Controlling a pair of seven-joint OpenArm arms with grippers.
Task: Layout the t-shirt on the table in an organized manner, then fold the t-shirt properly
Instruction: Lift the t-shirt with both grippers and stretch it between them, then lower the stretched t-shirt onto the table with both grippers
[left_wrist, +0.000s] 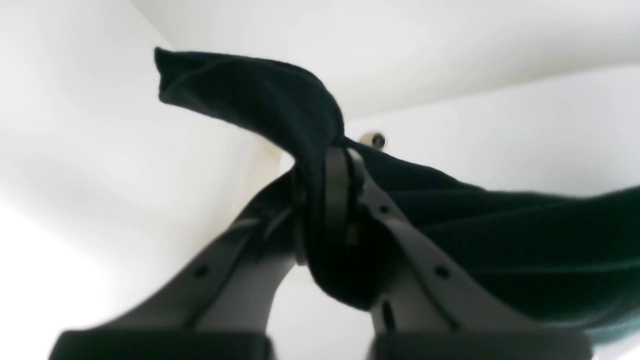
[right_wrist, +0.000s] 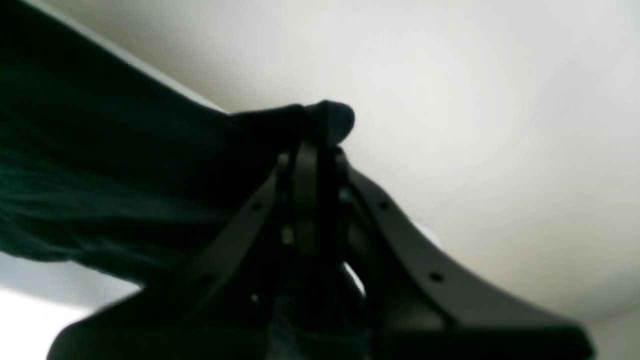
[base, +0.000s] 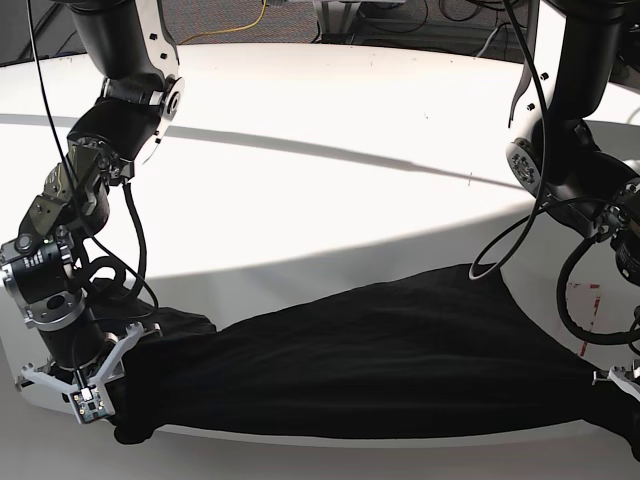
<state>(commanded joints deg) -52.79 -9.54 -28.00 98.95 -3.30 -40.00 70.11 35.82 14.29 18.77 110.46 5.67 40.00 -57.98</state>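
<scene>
Stretching the black t-shirt (base: 370, 355) out between both claws looks like the step in hand, so I'd call this the layout part, no folding going on. The shirt spans the near side of the white table (base: 300, 200), with its near edge pulled into a long line and a peak of cloth pointing toward the far side. The left gripper (left_wrist: 327, 155) is clamped on a bunch of it, with a flap poking past the fingers. Same deal with the right gripper (right_wrist: 315, 150), pinched on the other end. Next move, imo: keep even tension, lower both ends together, then let go without dragging wrinkles in.
</scene>
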